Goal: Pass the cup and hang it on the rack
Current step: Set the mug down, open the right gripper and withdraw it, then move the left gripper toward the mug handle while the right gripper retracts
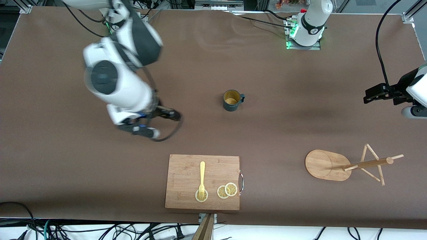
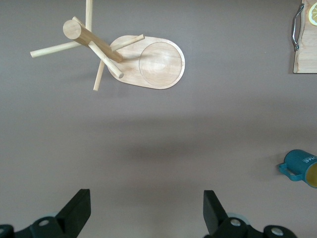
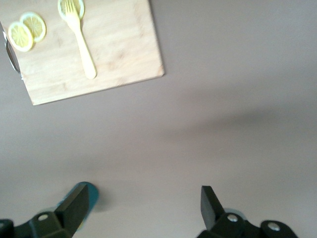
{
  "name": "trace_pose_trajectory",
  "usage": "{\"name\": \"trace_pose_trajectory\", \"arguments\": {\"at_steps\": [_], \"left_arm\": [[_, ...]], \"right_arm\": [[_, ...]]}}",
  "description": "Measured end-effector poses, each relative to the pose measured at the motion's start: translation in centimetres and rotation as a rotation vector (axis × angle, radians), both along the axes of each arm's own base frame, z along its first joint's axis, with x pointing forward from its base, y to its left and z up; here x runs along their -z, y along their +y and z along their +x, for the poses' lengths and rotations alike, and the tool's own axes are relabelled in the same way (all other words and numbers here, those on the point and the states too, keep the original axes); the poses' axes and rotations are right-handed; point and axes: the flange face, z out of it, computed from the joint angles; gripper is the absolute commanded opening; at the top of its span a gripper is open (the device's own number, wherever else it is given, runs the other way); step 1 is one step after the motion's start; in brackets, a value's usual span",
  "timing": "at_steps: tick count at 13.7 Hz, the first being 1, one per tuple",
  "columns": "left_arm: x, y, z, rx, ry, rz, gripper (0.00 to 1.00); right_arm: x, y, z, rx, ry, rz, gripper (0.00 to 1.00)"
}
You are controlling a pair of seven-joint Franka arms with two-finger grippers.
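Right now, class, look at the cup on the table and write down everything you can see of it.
The cup is a small dark teal mug with a yellowish-tan inside and one loop handle, which points toward the left arm's end of the table. It stands upright and looks empty on the brown table cover near the table's middle, farther from the front camera than the cutting board. Pale lettering marks its side. Nothing touches it; neither gripper holds it.

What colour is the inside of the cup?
The cup is yellowish-tan inside and dark teal outside. The front view shows it best.
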Motion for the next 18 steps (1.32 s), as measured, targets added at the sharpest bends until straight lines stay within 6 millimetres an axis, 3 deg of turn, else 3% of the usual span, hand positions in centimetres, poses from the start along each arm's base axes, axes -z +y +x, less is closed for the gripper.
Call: {"name": "trace_pose_trajectory", "arguments": {"at_steps": [2, 6, 9, 12, 14, 16, 18], "left_arm": [[0.1, -1.4, -0.1, 0.025, 0.01, -0.006, 1.0], [0.7, -3.8, -0.5, 0.07, 0.055, -0.01, 1.0], [2.4, -8.3, -0.5, 0.147, 0.093, -0.013, 1.0], [4.0, -15.3, -1.6, 0.301, 0.129, -0.032, 1.0], [5.2, -19.1, -2.9, 0.462, 0.162, -0.074, 1.0], [7.4, -21.0, -3.8, 0.603, 0.199, -0.188, 1.0], [10.2, -21.4, -3.5, 0.719, 0.174, -0.273, 1.0]], "right_arm": [[-2.6, -4.6, -0.2, -0.073, -0.027, -0.02, 1.0], [-8.2, -15.5, -3.8, -0.172, 0.014, -0.064, 1.0], [-10.6, -21.2, -5.8, -0.201, 0.022, -0.056, 1.0], [-10.4, -24.0, -6.9, -0.203, 0.036, -0.058, 1.0], [-10.7, -24.6, -8.9, -0.207, 0.029, -0.076, 1.0], [-11.7, -24.3, -10.4, -0.217, 0.008, -0.08, 1.0], [-11.9, -24.0, -10.9, -0.223, 0.001, -0.08, 1.0]]}}
